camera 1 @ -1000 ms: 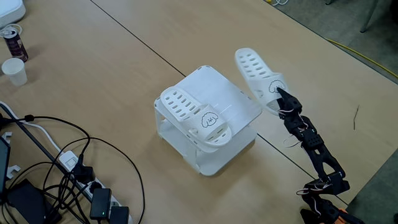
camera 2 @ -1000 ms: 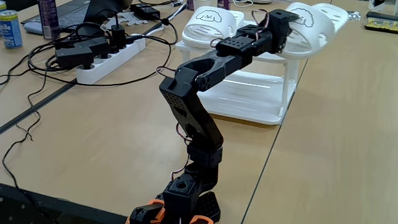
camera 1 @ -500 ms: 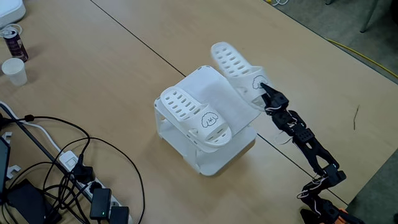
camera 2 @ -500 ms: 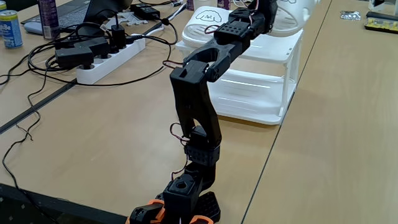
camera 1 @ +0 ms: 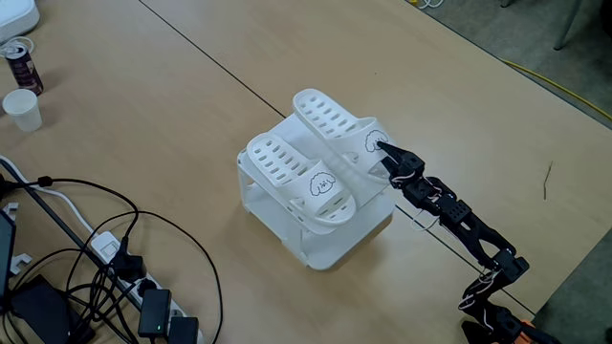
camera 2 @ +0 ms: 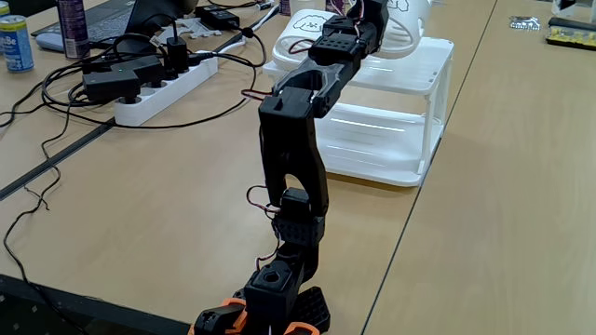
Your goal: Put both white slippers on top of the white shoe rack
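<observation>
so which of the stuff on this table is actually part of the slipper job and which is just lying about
Part of the job:
- white holed rubber slipper on the rack
- second white slipper, held by the black gripper
- boxy white plastic shoe rack

Just lying about:
- small white paper cup
- dark drink can
- white power strip with black plugs and cables
- blue can

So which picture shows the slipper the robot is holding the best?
The fixed view from above: the held slipper lies in full sight on the white shoe rack, holes and cartoon face showing, beside the other slipper, with the gripper at its strap. In the fixed view from behind the arm, that slipper is mostly hidden.
</observation>
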